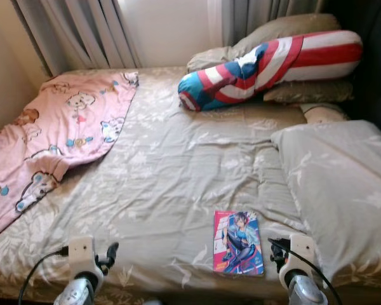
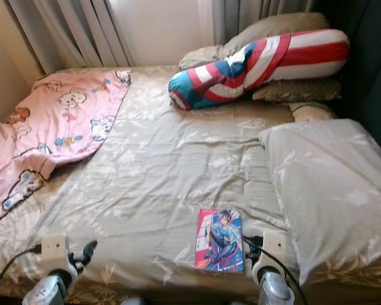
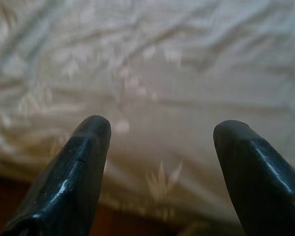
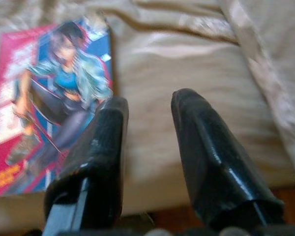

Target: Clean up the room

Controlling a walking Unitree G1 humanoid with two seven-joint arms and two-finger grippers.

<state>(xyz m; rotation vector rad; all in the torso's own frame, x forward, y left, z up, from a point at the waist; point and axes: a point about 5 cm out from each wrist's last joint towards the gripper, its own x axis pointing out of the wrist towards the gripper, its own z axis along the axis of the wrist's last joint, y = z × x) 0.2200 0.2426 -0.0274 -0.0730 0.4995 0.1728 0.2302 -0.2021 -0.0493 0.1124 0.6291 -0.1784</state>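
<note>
- We see a bed [image 1: 171, 165] covered in a grey-beige leaf-patterned sheet, and near its front edge lies a comic book [image 1: 239, 242], flat, cover up, showing a drawn figure in blue and pink.
- Our right claw [image 4: 150, 105] hovers low at the front edge of the bed, just beside the comic book on its right side; its two black fingers [image 4: 206, 152] stand a little apart and grasp nothing.
- Our left claw [image 3: 160, 130] hangs over the front edge of the sheet, well apart from the book, fingers spread wide and empty.
- A pink blanket [image 1: 57, 133] with cartoon animals lies crumpled over the bed's left side.
- A long striped red, white and blue bolster [image 1: 273, 67] rests at the head, leaning on grey pillows.
- A large grey pillow [image 1: 343, 184] lies on the right side, near the book.
</note>
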